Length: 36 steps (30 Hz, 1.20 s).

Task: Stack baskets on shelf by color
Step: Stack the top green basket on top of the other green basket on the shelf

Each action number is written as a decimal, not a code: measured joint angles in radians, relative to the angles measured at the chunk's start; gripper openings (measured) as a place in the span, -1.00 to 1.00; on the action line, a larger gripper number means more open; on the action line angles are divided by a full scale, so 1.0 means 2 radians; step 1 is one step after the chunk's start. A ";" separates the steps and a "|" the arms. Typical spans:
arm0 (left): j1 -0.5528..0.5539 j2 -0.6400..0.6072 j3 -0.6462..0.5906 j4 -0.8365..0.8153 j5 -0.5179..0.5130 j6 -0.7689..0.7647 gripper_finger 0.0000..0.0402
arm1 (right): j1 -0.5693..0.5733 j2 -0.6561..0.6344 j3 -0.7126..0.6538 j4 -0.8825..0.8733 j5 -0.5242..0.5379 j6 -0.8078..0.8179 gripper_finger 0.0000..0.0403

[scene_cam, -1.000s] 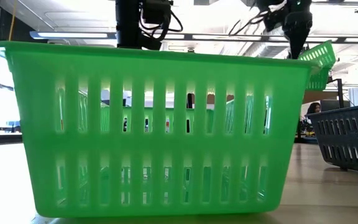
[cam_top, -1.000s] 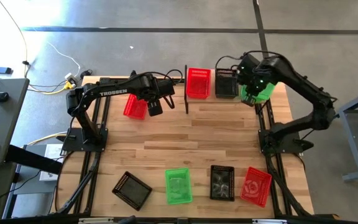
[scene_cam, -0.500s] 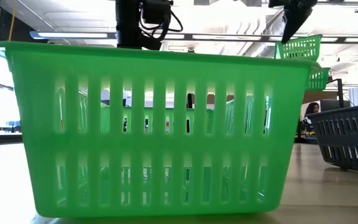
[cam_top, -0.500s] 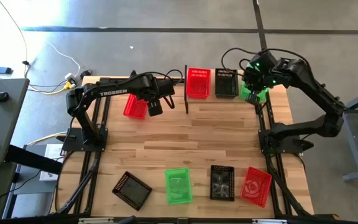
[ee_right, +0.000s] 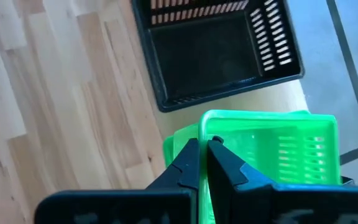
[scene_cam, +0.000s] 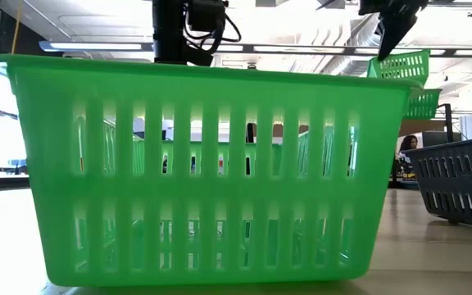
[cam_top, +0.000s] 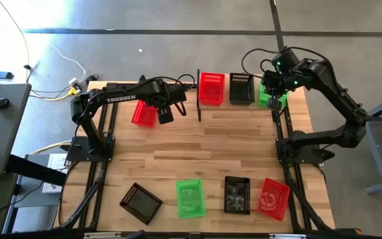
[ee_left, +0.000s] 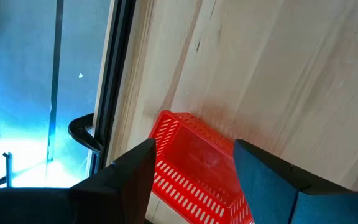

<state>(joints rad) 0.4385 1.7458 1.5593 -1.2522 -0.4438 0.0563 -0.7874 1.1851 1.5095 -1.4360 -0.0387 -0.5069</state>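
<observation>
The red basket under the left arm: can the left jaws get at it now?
Probably yes: the left gripper hangs open right above the red basket, and nothing lies between them.

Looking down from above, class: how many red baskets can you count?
3 red baskets: one at the far edge beside a black basket, one under the left gripper, one rightmost in the opposite row. None appears hidden.

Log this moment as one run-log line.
right tool: shut on green basket wall, above a second green one on shelf | left tool: open, over red basket | black basket: on shelf
</observation>
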 joint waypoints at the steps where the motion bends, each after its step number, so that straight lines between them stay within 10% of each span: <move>1: 0.000 0.000 0.000 0.000 0.000 0.000 0.03 | -0.003 0.000 0.000 0.001 0.000 -0.003 -1.00; 36: 0.000 0.000 0.000 0.000 -0.002 0.017 0.03 | -0.006 0.049 0.000 -0.047 0.095 -0.040 -0.61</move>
<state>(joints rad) 0.4389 1.7458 1.5593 -1.2518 -0.4488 0.0898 -0.7986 1.2830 1.5097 -1.5295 0.1506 -0.5868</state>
